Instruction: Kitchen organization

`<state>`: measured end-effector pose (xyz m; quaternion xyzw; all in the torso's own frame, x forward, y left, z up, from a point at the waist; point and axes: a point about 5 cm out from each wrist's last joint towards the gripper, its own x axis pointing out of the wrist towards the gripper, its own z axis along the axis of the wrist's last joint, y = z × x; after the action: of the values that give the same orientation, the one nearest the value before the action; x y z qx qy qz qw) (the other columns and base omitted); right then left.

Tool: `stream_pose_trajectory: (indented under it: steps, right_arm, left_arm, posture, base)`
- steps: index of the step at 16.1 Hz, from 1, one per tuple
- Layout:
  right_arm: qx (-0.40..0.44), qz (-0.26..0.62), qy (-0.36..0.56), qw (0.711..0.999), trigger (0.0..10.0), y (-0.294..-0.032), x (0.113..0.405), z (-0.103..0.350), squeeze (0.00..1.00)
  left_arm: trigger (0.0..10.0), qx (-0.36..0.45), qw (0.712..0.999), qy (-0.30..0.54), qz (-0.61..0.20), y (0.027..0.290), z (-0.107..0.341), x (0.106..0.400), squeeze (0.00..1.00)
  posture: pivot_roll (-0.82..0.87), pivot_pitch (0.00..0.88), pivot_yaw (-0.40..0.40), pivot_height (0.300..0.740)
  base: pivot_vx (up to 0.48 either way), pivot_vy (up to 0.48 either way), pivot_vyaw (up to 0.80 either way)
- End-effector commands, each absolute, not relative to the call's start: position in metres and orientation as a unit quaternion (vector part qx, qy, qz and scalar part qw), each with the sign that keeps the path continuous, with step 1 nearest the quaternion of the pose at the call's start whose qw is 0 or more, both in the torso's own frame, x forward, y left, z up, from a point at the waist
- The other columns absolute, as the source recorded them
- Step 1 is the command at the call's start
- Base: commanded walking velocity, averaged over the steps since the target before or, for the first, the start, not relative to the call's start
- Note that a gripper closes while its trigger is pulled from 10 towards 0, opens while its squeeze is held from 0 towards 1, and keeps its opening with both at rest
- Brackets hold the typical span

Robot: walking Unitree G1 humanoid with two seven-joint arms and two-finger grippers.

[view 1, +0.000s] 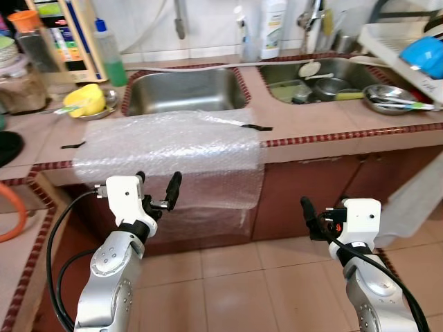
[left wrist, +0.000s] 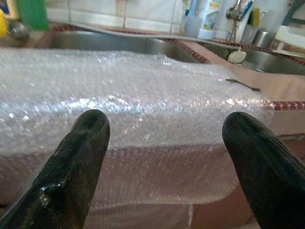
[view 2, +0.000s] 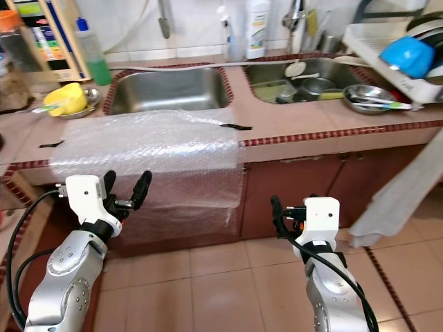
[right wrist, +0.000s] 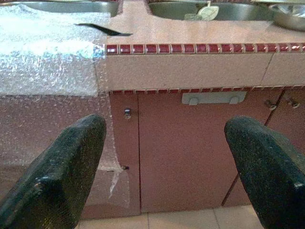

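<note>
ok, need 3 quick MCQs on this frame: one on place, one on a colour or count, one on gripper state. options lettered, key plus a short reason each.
1. Where does the bubble wrap lie?
A. Inside the right sink
B. Over the counter edge in front of the left sink, hanging down the cabinet
C. Flat on the floor

2. How many sink basins are set in the counter?
A. One
B. Two
C. Three

3. How is the left gripper?
A. Open, holding nothing
B. Shut on the wrap
C. Shut on a bottle

Key:
1 B: the sheet covers the counter before the left sink and drapes over the edge.
2 B: the left sink and the right sink sit side by side.
3 A: in the left wrist view its fingers stand apart, with the wrap beyond them.
</note>
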<state>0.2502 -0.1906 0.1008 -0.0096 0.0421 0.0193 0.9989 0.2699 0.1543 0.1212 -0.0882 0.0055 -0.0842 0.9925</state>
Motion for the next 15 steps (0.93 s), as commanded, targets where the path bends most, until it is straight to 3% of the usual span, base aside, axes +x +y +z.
stream_pose_trajectory:
  steps: [1, 7, 11, 15]
  right_arm:
    - [-0.011, 0.024, 0.035, 0.999, 10.0, -0.188, 0.251, 0.104, 0.00]
    - [-0.009, 0.024, 0.033, 0.999, 10.0, -0.186, 0.250, 0.104, 0.00]
    - [-0.016, 0.030, 0.023, 0.999, 10.0, -0.185, 0.251, 0.107, 0.00]
    - [-0.027, 0.048, 0.019, 0.998, 10.0, -0.178, 0.252, 0.108, 0.00]
  left_arm:
    - [10.0, -0.090, 0.993, 0.009, -0.078, 0.158, 0.122, 0.268, 0.00]
    - [10.0, -0.076, 0.994, 0.018, -0.073, 0.161, 0.118, 0.267, 0.00]
    - [10.0, -0.067, 0.995, 0.019, -0.068, 0.163, 0.117, 0.265, 0.00]
    - [10.0, -0.061, 0.996, 0.019, -0.064, 0.163, 0.117, 0.265, 0.00]
  posture:
    - [0.02, 0.000, 0.073, 0.740]
    - [0.02, 0.000, 0.077, 0.740]
    - [0.02, 0.000, 0.077, 0.740]
    - [0.02, 0.000, 0.076, 0.740]
  base:
    - [0.000, 0.000, -0.78]
    - [0.000, 0.000, -0.78]
    - [0.000, 0.000, 0.00]
    - [0.000, 0.000, 0.80]
